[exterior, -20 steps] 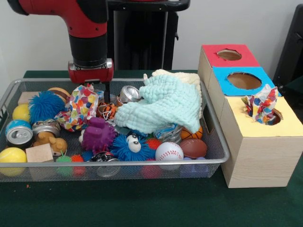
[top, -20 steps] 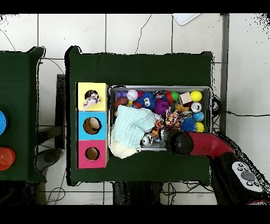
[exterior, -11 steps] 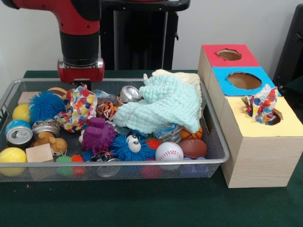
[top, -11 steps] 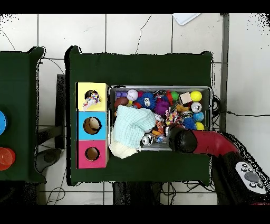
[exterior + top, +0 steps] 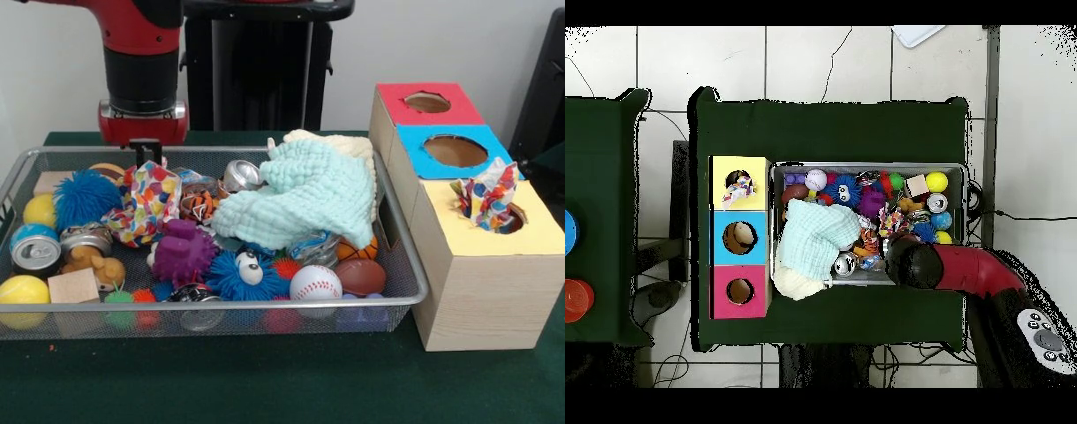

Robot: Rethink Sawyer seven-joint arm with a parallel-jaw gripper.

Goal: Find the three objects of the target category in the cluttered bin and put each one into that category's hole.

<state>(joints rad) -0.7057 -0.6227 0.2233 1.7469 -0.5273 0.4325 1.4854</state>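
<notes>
1. Front view: the likely target is the crumpled spotted cloth (image 5: 146, 201), lying in the wire bin (image 5: 402, 265) just beside the blue fuzzy ball (image 5: 86, 198). A matching spotted cloth (image 5: 486, 196) already sits in the hole of the yellow-topped box (image 5: 538, 231), which suggests soft fabric is your category.
2. Expect it to be light, limp and easily crushed. It should bunch rather than slip, so take it at the raised fold on top, not at a trailing edge.
3. A second fabric candidate, the pale green knitted cloth (image 5: 305, 193), drapes over a cream cloth (image 5: 346, 144) against the bin's wall nearest the boxes. It is bulkier and may drag neighbours when lifted.
4. The hand (image 5: 145, 152) hangs below the red arm just above the spotted cloth's far edge. You cannot tell from either view whether it is wide or narrow.
5. Hard clutter crowds the cloth: a silver can (image 5: 241, 174), an orange striped toy (image 5: 198, 206), a purple knobbly toy (image 5: 183, 253) and a blue-topped can (image 5: 34, 246). A deep pinch risks catching one of them.
6. The bin's mesh walls are low, and the contents heap up to the rim or above it, so lift clear before travelling sideways.
7. Overhead view: the bin (image 5: 963, 175) sits touching or just beside the row of boxes (image 5: 740, 236) on the green bench (image 5: 825, 125), with open room above for the carry.
</notes>
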